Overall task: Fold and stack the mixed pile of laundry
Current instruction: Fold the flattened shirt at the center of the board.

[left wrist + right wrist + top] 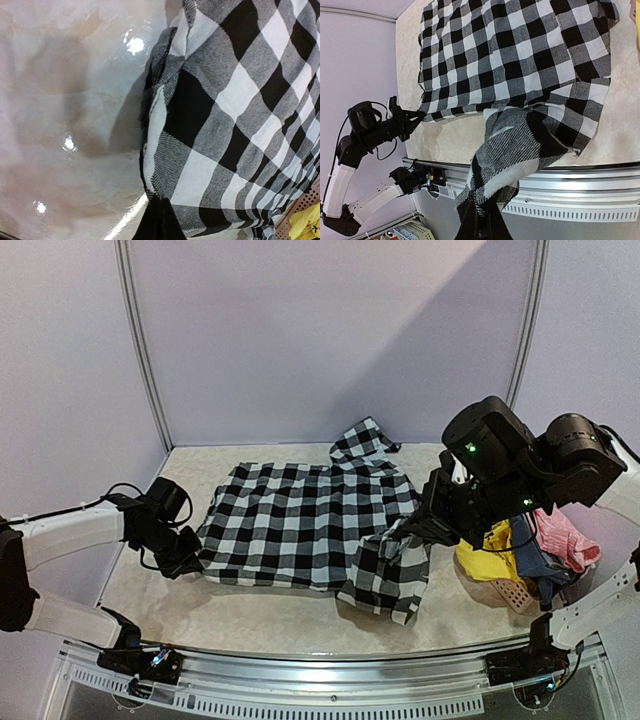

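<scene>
A black-and-white checked shirt (300, 525) lies spread across the middle of the table. My left gripper (190, 562) is at its left edge, shut on the hem (159, 200). My right gripper (422, 530) is shut on a bunched fold of the shirt (505, 165) and holds the right side lifted off the table. The remaining garments sit in a salmon basket (512, 592) at the right: a yellow one (490, 555), a pink one (568, 538) and a blue-grey one (540, 568). The left wrist view catches the yellow cloth (306, 225) at its bottom right corner.
A metal rail (330, 668) runs along the table's near edge. Grey walls with two slanted poles (140, 340) close off the back. Bare marble-look tabletop (65, 125) shows left of the shirt. A pale perforated crate (412, 232) stands below the table.
</scene>
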You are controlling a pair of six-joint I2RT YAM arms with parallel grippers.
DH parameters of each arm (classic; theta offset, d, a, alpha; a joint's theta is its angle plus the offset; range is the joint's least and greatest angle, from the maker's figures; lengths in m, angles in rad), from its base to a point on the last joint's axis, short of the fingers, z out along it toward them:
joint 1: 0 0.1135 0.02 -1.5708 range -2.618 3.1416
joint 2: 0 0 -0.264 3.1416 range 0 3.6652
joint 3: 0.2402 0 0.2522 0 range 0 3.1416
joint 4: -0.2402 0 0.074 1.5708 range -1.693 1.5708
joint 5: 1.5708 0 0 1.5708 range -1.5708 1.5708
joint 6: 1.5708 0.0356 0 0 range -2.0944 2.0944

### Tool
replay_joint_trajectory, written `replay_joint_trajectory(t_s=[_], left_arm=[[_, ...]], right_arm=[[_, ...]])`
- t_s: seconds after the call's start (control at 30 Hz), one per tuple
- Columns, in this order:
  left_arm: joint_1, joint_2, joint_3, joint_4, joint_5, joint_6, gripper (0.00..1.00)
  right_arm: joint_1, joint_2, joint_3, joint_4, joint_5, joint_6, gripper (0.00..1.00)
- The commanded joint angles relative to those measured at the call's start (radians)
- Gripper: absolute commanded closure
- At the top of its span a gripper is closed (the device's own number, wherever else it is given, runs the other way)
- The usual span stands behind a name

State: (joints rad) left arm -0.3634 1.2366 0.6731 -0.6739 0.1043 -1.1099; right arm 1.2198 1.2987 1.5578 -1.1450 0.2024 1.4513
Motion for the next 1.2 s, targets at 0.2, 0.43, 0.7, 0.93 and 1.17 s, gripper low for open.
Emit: replay_joint_trajectory(t_s=[0.2, 0.43, 0.7, 0.93, 1.17], left_arm=[[0.009, -0.047, 0.041, -0.150, -0.027, -0.034, 1.00], [0.007, 0.008, 0.227, -0.347, -0.087, -0.059, 1.00], [0.013, 0.221, 0.427, -0.419, -0.125, 0.035, 1.00], [0.029, 0.395, 0.564, -0.448, -0.126, 0.094, 1.00], [0.045, 0.471, 0.618, -0.472, -0.133, 0.123, 1.00]], right_arm=[[-0.192, 0.035, 0.123, -0.081, -0.106, -0.280, 1.00], [-0.327, 0.090, 0.253, -0.125, -0.155, -0.465, 1.00], [-0.421, 0.203, 0.347, -0.143, -0.276, -0.659, 1.00], [-0.438, 0.306, 0.497, -0.142, -0.257, -0.746, 1.00], [-0.457, 0.366, 0.552, -0.165, -0.279, -0.772, 1.00]])
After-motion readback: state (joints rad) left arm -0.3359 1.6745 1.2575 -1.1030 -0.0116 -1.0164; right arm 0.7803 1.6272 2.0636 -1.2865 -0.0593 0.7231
